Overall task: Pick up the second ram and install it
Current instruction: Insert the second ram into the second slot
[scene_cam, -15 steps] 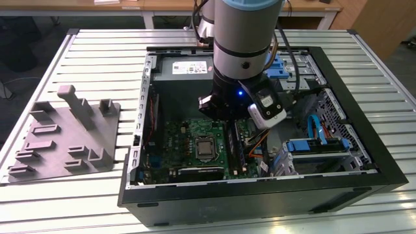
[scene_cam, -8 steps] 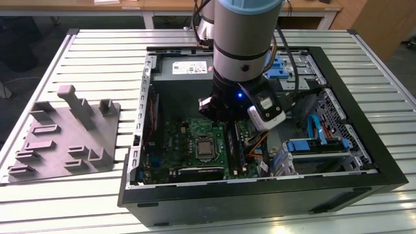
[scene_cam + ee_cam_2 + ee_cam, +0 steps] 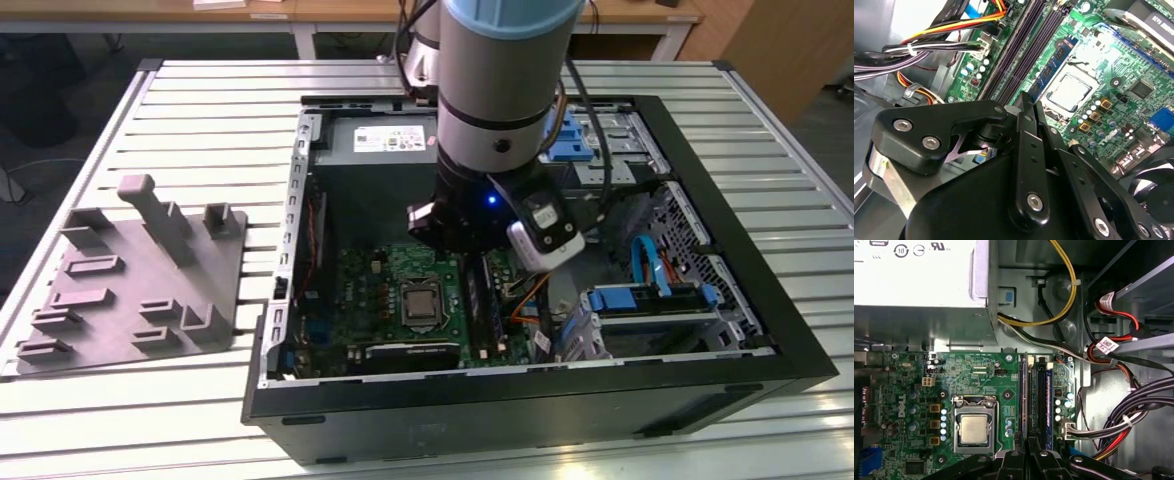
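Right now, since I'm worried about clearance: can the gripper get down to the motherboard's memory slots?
Probably yes. The gripper hangs directly above the memory slots, and the cable bundles lie beside them, not across.

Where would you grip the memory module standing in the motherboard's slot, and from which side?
Pinch the memory module across its two flat faces, near the middle of its free long edge, coming straight down onto the motherboard. It stands on edge with its other long edge sunk in the slot and neighbouring slots close alongside, so probably only that strip is reachable.
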